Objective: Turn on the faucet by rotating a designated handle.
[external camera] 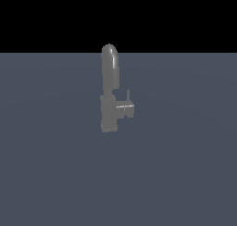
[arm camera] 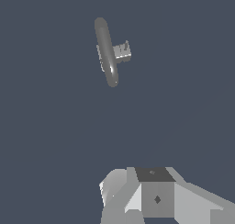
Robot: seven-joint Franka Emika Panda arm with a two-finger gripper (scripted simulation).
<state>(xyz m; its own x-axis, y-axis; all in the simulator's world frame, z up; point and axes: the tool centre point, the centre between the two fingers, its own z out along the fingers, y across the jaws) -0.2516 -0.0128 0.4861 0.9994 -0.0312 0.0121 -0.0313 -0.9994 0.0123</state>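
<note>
Tool [arm camera: 137, 204] only wrist-visible, faucet [arm camera: 106, 51] beyond.

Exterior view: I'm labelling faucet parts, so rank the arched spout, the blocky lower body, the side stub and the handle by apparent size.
1. Arched spout
2. Blocky lower body, shorter but wider, so close to the spout
3. Side stub
4. Handle, a thin sliver

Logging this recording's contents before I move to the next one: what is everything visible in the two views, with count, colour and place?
faucet: one, matte grey, upright near the middle of the exterior view, tall arched spout over a blocky body.
handle: one, thin grey lever, rising from the short stub on the exterior view's right of the body.
floor: one, flat slate blue, under the faucet.
gripper: one, light grey with a dark block, seen only in the wrist view, apart from the faucet; its fingers are not distinguishable.
</note>
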